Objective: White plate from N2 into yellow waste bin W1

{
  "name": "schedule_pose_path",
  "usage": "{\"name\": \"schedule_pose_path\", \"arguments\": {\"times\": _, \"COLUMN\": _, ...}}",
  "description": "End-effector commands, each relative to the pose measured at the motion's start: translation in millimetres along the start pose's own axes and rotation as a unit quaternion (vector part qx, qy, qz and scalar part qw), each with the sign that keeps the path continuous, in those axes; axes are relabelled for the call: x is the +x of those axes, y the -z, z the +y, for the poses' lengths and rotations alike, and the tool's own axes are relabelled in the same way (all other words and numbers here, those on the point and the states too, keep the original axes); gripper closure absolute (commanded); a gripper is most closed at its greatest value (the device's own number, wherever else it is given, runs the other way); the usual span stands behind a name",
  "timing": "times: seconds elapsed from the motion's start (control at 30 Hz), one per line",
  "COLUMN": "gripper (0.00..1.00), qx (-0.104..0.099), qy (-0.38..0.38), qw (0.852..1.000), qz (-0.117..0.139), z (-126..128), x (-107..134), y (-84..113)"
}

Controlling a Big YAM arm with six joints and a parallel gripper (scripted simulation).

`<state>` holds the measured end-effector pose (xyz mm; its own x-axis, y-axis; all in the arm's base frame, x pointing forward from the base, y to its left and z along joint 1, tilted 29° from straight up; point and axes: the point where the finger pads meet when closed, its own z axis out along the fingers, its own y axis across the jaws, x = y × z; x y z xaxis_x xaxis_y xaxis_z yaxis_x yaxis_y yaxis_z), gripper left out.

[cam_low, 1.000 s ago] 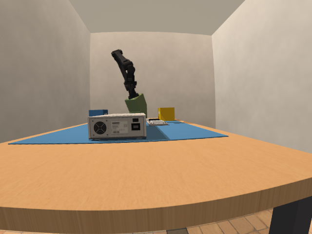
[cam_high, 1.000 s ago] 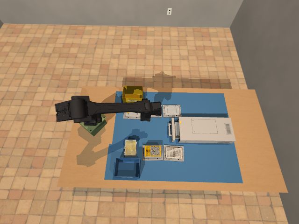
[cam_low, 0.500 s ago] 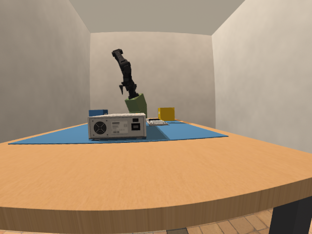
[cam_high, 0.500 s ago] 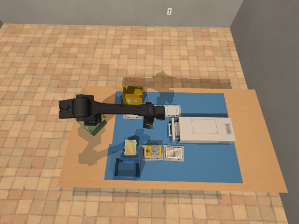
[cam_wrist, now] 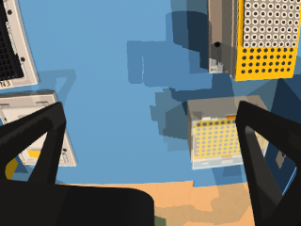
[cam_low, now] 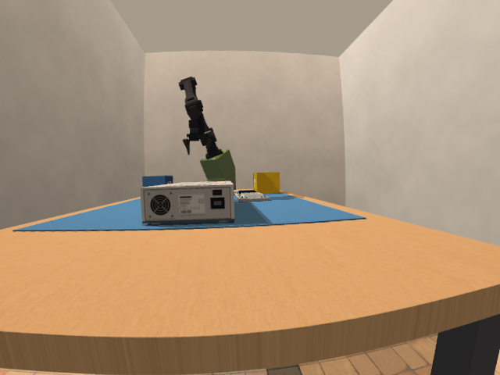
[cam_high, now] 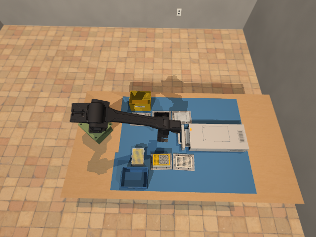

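Observation:
The yellow bin W1 (cam_high: 139, 100) stands upright at the back left of the blue mat; it also shows in the exterior view (cam_low: 266, 182). A white plate (cam_high: 181, 116) lies in a nest at the back, beside a black plate (cam_high: 161, 114). Another white plate (cam_high: 183, 161) lies in a front nest. A flat white plate beside the bin is partly hidden by my arm and left finger. I cannot read the nest labels. My gripper (cam_high: 162, 138) is open and empty, high above the middle of the mat (cam_wrist: 153, 145), apart from every plate.
A grey instrument box (cam_high: 218, 137) stands right of the gripper. A yellow tip box (cam_high: 138, 156), a yellow-and-black plate (cam_high: 160, 160) and a blue bin (cam_high: 134, 177) sit at the front. The arm's green base (cam_high: 95, 130) is at the left.

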<state>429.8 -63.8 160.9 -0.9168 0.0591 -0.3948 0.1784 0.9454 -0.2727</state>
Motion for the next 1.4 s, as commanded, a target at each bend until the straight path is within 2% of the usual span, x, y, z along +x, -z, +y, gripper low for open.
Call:
{"name": "schedule_pose_path", "arguments": {"times": 0.0, "gripper": 0.0, "qx": -0.001, "qy": 0.004, "qw": 1.0, "qz": -0.021, "z": -10.0, "x": -33.6, "y": 2.2}}
{"name": "schedule_pose_path", "arguments": {"times": 0.4, "gripper": 0.0, "qx": 0.001, "qy": 0.005, "qw": 1.0, "qz": -0.018, "z": -38.7, "x": -67.8, "y": -15.3}}
{"name": "schedule_pose_path", "arguments": {"times": 0.77, "gripper": 0.0, "qx": 0.0, "qy": 0.008, "qw": 1.0, "qz": -0.009, "z": -59.5, "x": -89.7, "y": -28.3}}
{"name": "schedule_pose_path", "arguments": {"times": 1.37, "gripper": 0.0, "qx": 0.001, "qy": 0.008, "qw": 1.0, "qz": -0.009, "z": -97.0, "x": -136.9, "y": -51.0}}
